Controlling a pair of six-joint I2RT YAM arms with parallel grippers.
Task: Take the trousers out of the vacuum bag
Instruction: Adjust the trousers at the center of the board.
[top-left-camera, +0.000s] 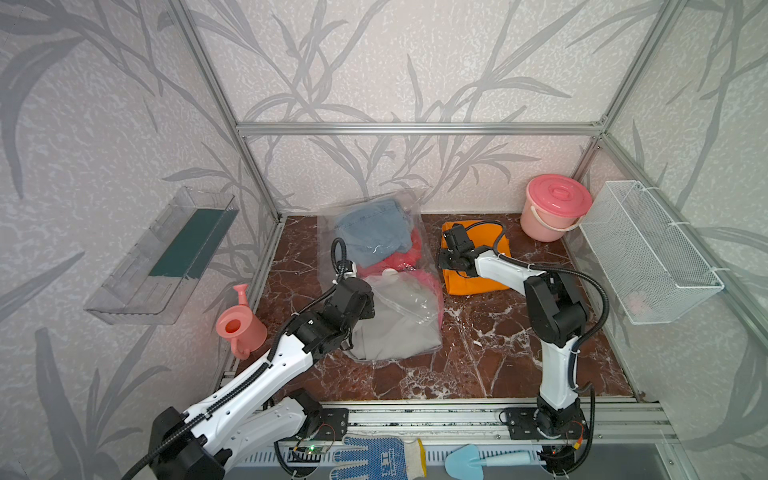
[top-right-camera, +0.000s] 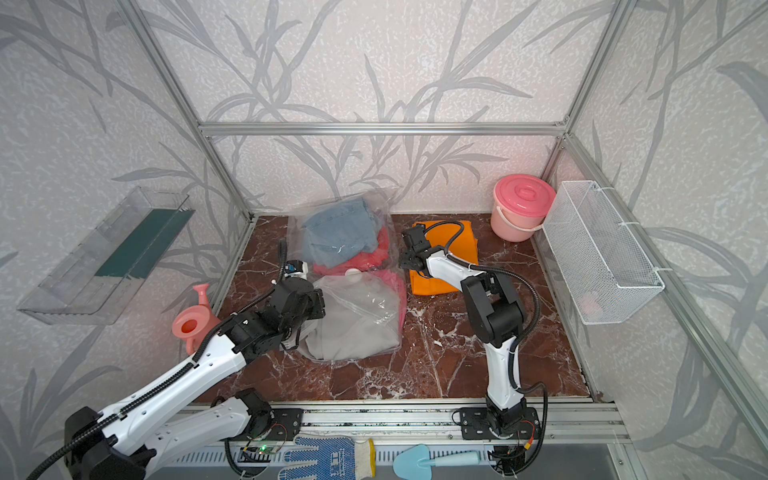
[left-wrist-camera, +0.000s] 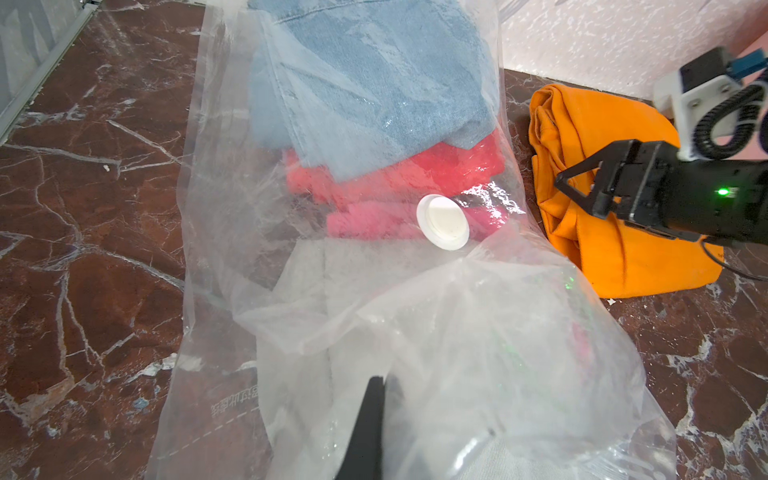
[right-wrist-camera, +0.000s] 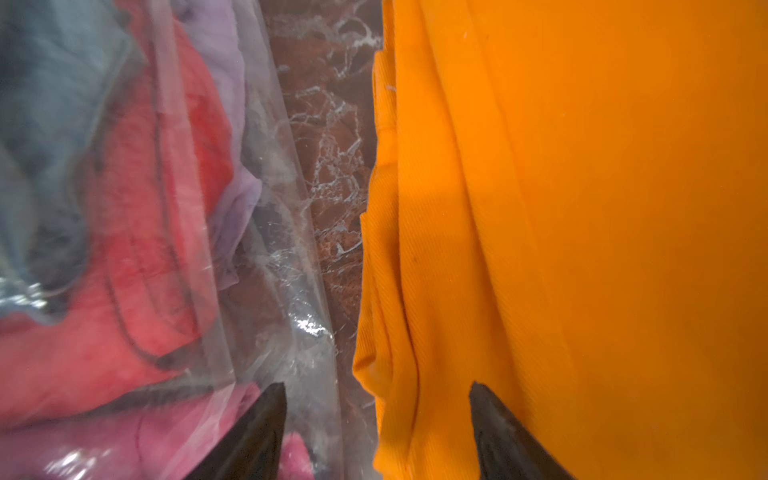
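The left fingers (left-wrist-camera: 371, 415) are pressed together, pinching the top film of the bag (left-wrist-camera: 216, 257) near its open end, and the film tents up toward them. Directly beneath these fingers lie the grey trousers (top-left-camera: 395, 332), inside the bag. Beyond the left fingertips, deeper in the bag, are the white valve (left-wrist-camera: 442, 222), the pink trousers (left-wrist-camera: 370, 221) and the red trousers (left-wrist-camera: 415, 174), with the denim trousers (top-left-camera: 370, 237) stacked on top at the far end. The right fingers (right-wrist-camera: 257, 432) are spread and hold nothing. They hover low, one finger above the bag's side edge and the other above the orange trousers (right-wrist-camera: 623, 208). The orange trousers lie folded on the tabletop (top-left-camera: 498, 340), outside the bag and just beside it, with a narrow strip of bare tabletop between the two. The lilac trousers (right-wrist-camera: 220, 75) show through the bag wall, ahead of the right fingers and against the red pair.
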